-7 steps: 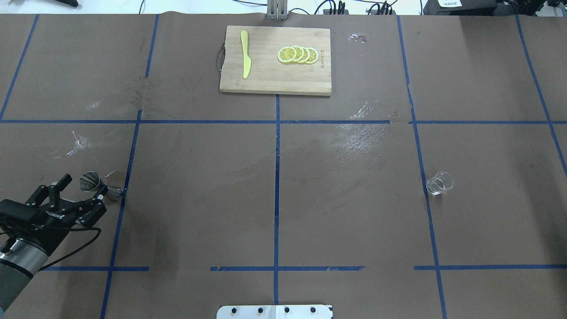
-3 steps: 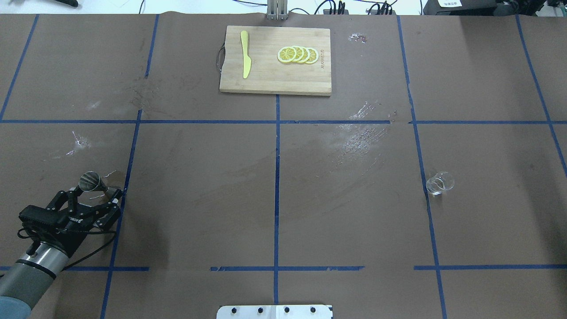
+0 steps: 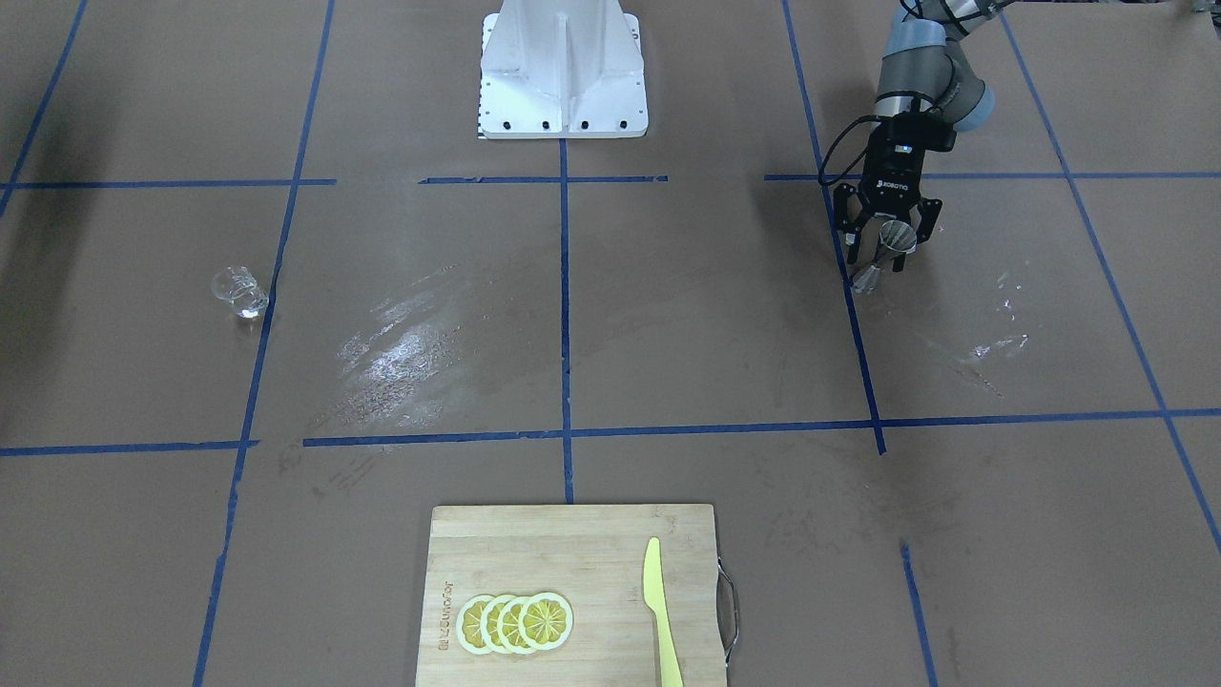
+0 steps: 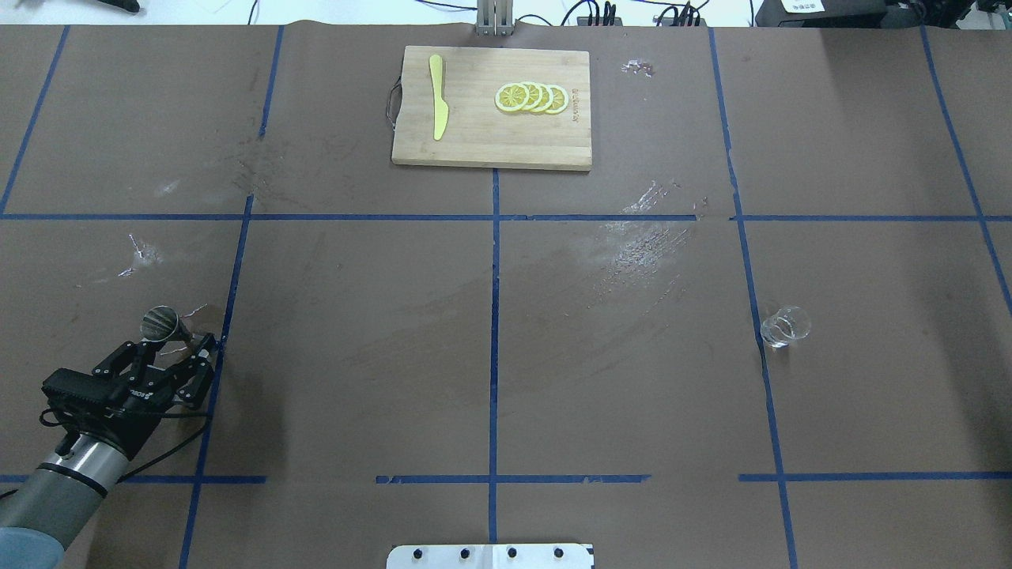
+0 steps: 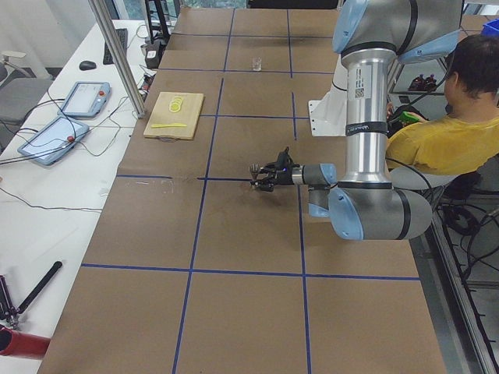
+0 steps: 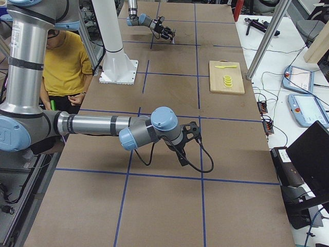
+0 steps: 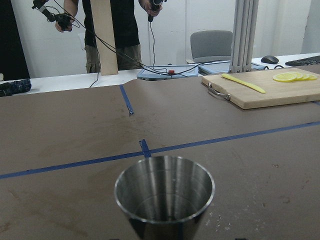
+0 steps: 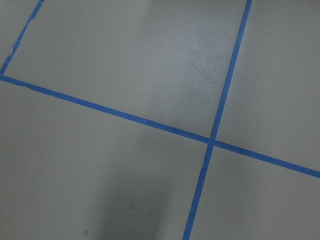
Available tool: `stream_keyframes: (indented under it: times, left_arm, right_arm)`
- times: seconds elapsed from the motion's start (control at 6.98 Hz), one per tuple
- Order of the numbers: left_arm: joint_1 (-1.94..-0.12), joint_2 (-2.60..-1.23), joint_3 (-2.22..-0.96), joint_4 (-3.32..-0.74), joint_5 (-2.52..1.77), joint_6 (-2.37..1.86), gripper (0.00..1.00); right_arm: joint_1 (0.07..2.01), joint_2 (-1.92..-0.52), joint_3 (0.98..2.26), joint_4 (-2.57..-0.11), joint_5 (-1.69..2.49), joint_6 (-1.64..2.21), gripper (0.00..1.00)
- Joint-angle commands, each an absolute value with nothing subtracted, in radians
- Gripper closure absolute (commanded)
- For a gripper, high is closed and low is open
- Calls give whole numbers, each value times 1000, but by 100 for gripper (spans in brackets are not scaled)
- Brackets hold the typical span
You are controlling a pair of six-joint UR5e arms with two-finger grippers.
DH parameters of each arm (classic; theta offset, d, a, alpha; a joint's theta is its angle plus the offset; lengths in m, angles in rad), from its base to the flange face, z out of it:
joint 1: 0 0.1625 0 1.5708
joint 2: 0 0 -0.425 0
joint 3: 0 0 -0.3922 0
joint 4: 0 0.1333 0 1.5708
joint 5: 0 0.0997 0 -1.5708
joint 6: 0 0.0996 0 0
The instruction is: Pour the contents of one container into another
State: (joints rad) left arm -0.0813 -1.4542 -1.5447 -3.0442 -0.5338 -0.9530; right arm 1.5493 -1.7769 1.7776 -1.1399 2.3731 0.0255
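1. Two jaws of the left gripper (image 3: pixel 889 246) stand apart, one on each side of the jigger (image 7: pixel 165 192). The front-facing view shows a gap on both sides, so nothing is gripped yet.
2. Between those jaws the jigger stands upright on the table (image 4: pixel 356 332). Its wide mouth sits just in front of the wrist camera, and no liquid shows inside.
3. Being small and steel, the jigger is likely light, rigid and slick. Its sloping cones would probably let a pinch slide up or down, so the narrow waist looks like the surest place to close. The foot is small, and a jaw touching on one side first could tip it, so both jaws should meet it together.
4. Far off to the hand's right, beyond the table's middle tape line, the glass tumbler (image 4: pixel 785 326) stands upright and well apart from the jigger. Glass is hard, smooth and breakable, so it wants a gentle squeeze around the middle of its rounded body, not the rim. I cannot tell whether it holds anything.
5. Only the right-side view shows the right gripper (image 6: pixel 191 135), which hangs over bare table. It is open.
6. Ahead of the left hand and to its right lies a cutting board (image 4: pixel 490 142). It carries a yellow knife (image 4: pixel 437 99) and lemon slices (image 4: pixel 531 98), well apart from both vessels.
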Motion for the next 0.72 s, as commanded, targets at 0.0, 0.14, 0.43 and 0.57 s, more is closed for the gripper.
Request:
stream_keyframes:
  times: [0.0, 0.14, 0.43, 0.57]
  left_arm:
    - [-81, -1454, -1536, -3045, -535, -962, 39]
    - [-81, -1454, -1540, -3046, -535, -962, 39]
    - [-81, -1454, -1542, -3059, -534, -962, 64]
    - [-81, -1454, -1540, -3059, -534, -962, 80]
  right_arm:
    - [1549, -1778, 1778, -1140, 2373, 25, 0]
    - [1549, -1778, 1778, -1140, 2373, 25, 0]
    - [1549, -1778, 1778, -1140, 2373, 25, 0]
    - [1549, -1778, 1779, -1140, 2373, 25, 0]
